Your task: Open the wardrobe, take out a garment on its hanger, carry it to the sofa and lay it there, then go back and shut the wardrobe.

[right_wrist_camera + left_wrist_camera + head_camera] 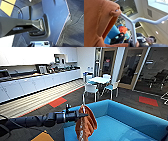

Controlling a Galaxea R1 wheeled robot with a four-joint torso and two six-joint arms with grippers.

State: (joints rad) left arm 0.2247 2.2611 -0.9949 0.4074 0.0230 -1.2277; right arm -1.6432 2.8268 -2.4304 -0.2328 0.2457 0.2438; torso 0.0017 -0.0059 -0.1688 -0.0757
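I've got the left end effector [81, 115] clenched on the white hanger [133, 26]; garment [86, 123] hangs off it over the blue sofa [120, 124] seat's near edge. Right end effector: can't tell.

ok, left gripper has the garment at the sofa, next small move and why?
Probably reach a little further forward, then lower. The garment hangs from the left gripper at the sofa arm's near edge, not yet fully over the seat cushion.
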